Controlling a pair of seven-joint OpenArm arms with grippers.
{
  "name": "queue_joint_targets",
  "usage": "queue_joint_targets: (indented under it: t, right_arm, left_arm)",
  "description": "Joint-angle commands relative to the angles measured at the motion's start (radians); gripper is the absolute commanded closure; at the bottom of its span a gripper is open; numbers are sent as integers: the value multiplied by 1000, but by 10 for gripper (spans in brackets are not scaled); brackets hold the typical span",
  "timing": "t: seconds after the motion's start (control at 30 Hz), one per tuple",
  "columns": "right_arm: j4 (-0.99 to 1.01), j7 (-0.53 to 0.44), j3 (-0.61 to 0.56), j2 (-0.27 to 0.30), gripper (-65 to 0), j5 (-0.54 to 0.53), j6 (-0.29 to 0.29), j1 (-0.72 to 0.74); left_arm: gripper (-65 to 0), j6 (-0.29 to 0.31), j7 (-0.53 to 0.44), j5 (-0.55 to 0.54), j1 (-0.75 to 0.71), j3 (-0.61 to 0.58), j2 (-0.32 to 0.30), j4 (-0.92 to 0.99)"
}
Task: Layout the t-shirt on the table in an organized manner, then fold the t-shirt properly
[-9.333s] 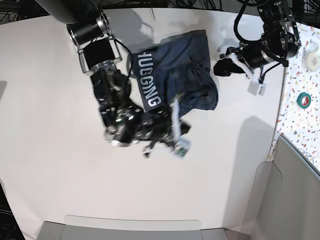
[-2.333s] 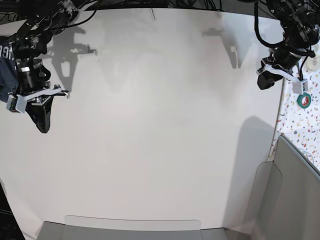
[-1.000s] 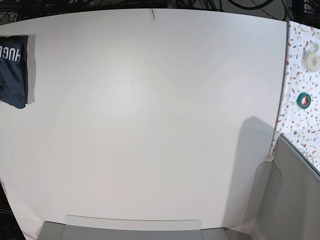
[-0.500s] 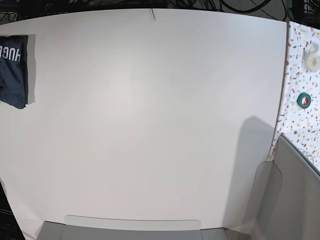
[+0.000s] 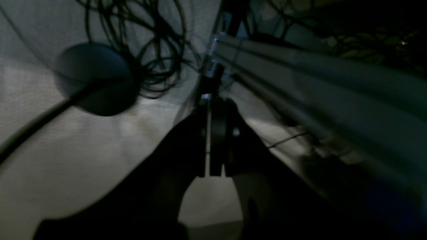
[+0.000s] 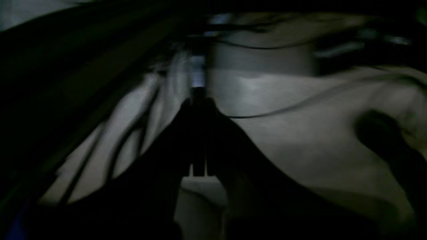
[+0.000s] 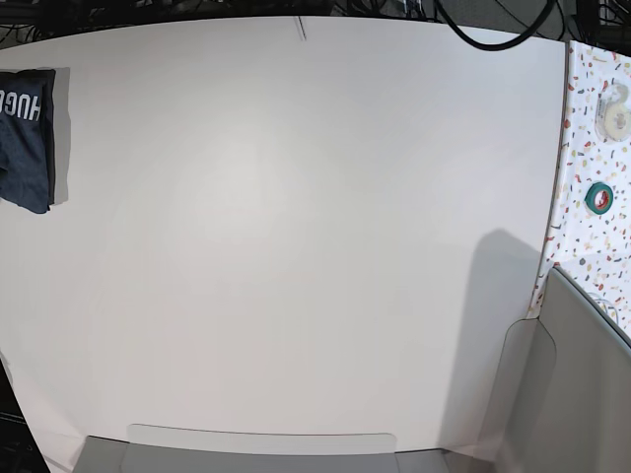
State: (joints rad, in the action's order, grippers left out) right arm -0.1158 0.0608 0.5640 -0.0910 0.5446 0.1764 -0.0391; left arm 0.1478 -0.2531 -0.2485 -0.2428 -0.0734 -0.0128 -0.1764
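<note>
Both arms, which hung over the table's far corners a couple of seconds back, have pulled out of the base view; since half a second ago nothing on the table (image 7: 296, 246) has shifted.

T-shirt (image 7: 27, 138): dark navy, folded, lying flat at the far left edge of the table in the base view, partly cut off by the frame. White block letters face up on its top portion. Neither claw is near it or touching it.

Left gripper (image 5: 213, 140): seen from its own wrist camera, dark and backlit, fingers pressed together with only a thin seam between them, nothing between them. Beyond its tips, a tangle of black cables (image 5: 156, 56); up and to the left of the tips, a dark rounded object (image 5: 95, 78) (too dim to identify).

Right gripper (image 6: 199, 133): also pressed together, empty, pointing at a dim pale surface crossed by a thin wire (image 6: 283, 111).

Speckled side surface (image 7: 592, 148) at the table's right edge carries a green tape roll (image 7: 597, 196) and a white roll (image 7: 616, 110).
</note>
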Motion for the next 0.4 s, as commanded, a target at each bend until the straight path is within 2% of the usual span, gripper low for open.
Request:
queue_joint_targets:
  t: [0.0, 0.07, 0.23, 0.33, 0.37]
  right_arm:
    - [0, -11, 1, -5, 0, -1, 10, -3]
    - [0, -11, 1, -8, 0, -1, 10, -2]
    - [0, -11, 1, -26, 0, -1, 10, 5]
    - [1, -11, 3, -29, 0, -2, 10, 12]
    - [1, -11, 3, -33, 0, -2, 10, 14]
  left_arm:
    - [0, 3, -16, -4, 0, -24, -5, -1]
    - [0, -30, -16, -4, 10, -44, -5, 1]
    - [0, -274, -15, -2, 15, -111, -19, 1]
    - [0, -343, -15, -2, 33, -176, -32, 1]
    - [0, -347, -15, -2, 40, -190, -34, 1]
